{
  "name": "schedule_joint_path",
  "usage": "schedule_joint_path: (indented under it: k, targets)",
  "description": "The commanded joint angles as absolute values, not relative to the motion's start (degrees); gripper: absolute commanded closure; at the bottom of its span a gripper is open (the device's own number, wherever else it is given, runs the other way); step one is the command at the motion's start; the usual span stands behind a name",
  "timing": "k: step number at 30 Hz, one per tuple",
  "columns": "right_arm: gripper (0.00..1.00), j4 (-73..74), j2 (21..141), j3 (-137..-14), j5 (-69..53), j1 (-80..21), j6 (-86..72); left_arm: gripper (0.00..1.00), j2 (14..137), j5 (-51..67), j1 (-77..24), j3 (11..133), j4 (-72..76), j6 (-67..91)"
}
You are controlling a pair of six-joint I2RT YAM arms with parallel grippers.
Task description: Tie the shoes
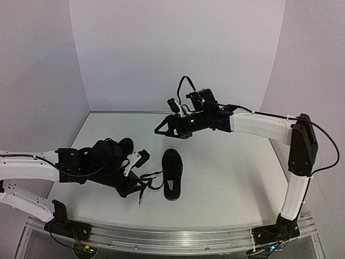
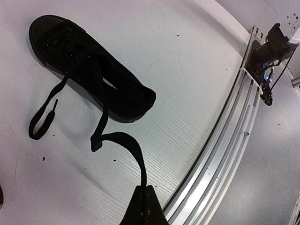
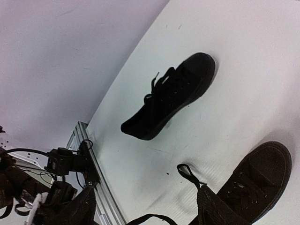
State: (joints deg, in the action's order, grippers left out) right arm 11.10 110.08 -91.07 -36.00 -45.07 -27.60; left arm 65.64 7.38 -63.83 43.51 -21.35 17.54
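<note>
One black shoe (image 1: 172, 174) lies in the middle of the table and also shows in the left wrist view (image 2: 89, 70). My left gripper (image 1: 141, 187) is to its left, shut on one of its black laces (image 2: 126, 143) at the fingertips (image 2: 144, 190). The other lace end (image 2: 40, 122) lies loose on the table. The second shoe (image 1: 125, 144) is partly hidden behind my left arm. My right gripper (image 1: 164, 131) hangs open and empty above the far middle of the table. Its view (image 3: 145, 201) shows one shoe (image 3: 168, 96) ahead and another (image 3: 262, 178) partly behind its right finger.
An aluminium rail (image 1: 178, 237) runs along the near table edge, close to my left gripper in the left wrist view (image 2: 225, 136). White walls close the back and both sides. The right arm's base (image 2: 272, 44) and the left arm's base (image 3: 65, 164) stand on the rail.
</note>
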Motion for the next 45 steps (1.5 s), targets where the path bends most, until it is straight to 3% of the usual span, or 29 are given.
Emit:
schedule_joint_path:
  k: [1,9,14,19,45]
  targets:
    - [0.32,10.04,110.49,-91.96,-42.47,-46.17,-26.86,1.0,64.98,7.18,-63.85,46.14,-18.06,16.33]
    - [0.48,16.58,109.97,-91.53,-34.39,-45.35,-19.41,1.0,64.28,-4.52,-61.63,48.69,-15.9,19.56]
    - [0.59,21.77,109.91,-88.47,-29.17,-45.26,-10.71,1.0,69.89,3.99,-51.08,51.4,-9.46,24.77]
    - [0.67,26.75,112.71,-90.96,-28.93,-45.23,-4.56,1.0,75.94,6.25,-50.21,54.95,-7.63,24.7]
    - [0.74,34.3,120.89,-98.57,-20.4,-50.82,5.73,1.0,72.94,9.99,-50.19,38.69,2.58,34.88]
